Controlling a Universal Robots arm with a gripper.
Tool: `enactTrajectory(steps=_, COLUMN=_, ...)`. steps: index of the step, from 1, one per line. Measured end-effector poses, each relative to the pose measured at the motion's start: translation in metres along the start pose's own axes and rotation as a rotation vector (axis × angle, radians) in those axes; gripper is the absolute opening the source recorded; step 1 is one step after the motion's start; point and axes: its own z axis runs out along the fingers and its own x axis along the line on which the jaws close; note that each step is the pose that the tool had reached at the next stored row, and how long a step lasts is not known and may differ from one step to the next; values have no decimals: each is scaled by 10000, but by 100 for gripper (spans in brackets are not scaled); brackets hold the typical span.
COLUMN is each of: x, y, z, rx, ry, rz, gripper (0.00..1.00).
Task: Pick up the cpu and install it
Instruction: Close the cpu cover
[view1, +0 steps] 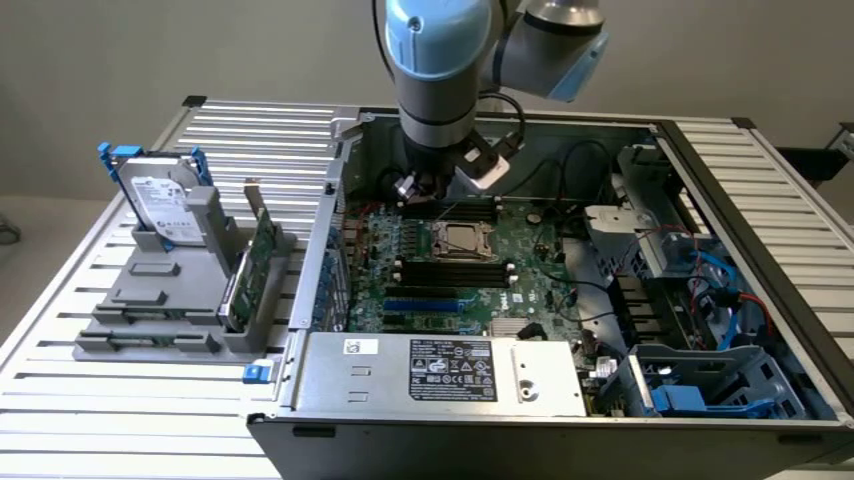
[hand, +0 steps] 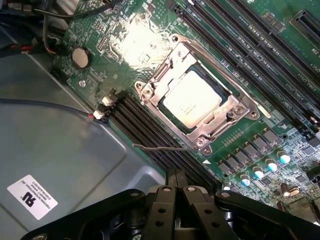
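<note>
**CPU in its socket, jaws clenched on nothing**

I am seeing the cpu (hand: 192, 104) lying flat inside the socket frame (hand: 239, 111) on the motherboard (view1: 541, 280), silvery top facing up, with the metal frame running around it. The jaws are hanging above the board, clenched together and gripping nothing. In the wrist view their tips are sitting over the black memory slots (hand: 150, 131) just beside the socket, apart from the chip. In the exterior view the arm (view1: 434, 70) is reaching down into the open computer case (view1: 310, 300), which is resting on the slatted table (view1: 80, 400). A hard drive (view1: 167, 208) is standing in a grey holder (view1: 147, 300) outside the case, at the exterior view's left.
</note>
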Motion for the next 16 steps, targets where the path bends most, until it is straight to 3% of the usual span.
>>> enactTrajectory(steps=4, x=-6, y=12, z=18, rx=-95, ry=-31, rz=85, gripper=11)
enactTrajectory(steps=11, x=-18, y=52, z=106, rx=-200, ry=-44, rz=217, gripper=11)
enactTrajectory(steps=16, x=-36, y=70, z=164, rx=-308, ry=-69, rz=335, gripper=11)
